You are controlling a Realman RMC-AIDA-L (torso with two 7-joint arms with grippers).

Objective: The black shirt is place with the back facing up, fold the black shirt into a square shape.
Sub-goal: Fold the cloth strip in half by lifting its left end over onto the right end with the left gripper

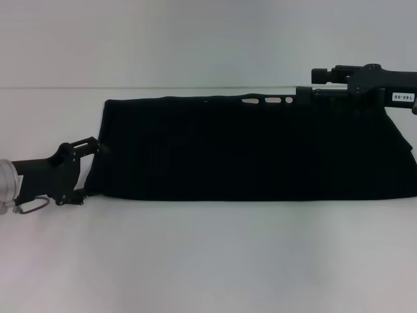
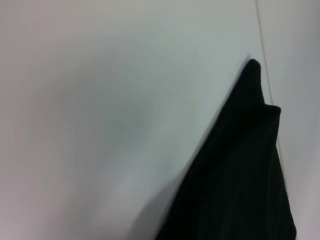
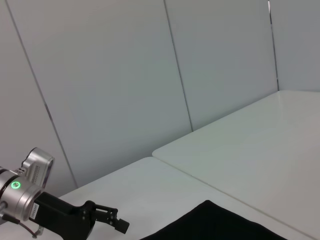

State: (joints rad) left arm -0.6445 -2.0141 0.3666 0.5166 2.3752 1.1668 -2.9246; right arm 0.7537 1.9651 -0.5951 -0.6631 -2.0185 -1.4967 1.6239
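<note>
The black shirt [image 1: 260, 150] lies on the white table as a long flat band, running from the left of centre to the right edge of the head view. My left gripper [image 1: 98, 149] reaches in from the left and meets the shirt's left end near its front corner. My right gripper [image 1: 306, 91] comes in from the right at the shirt's far edge, level with the neckline openings. The left wrist view shows one pointed corner of the black shirt [image 2: 240, 180]. In the right wrist view another corner of the black shirt [image 3: 215, 222] shows, with the left gripper [image 3: 117, 222] beyond it.
The white table [image 1: 208, 261] stretches bare in front of the shirt. Its far edge runs just behind the shirt, against a second white tabletop [image 3: 125, 75]. A seam between two tabletops [image 3: 225, 192] shows in the right wrist view.
</note>
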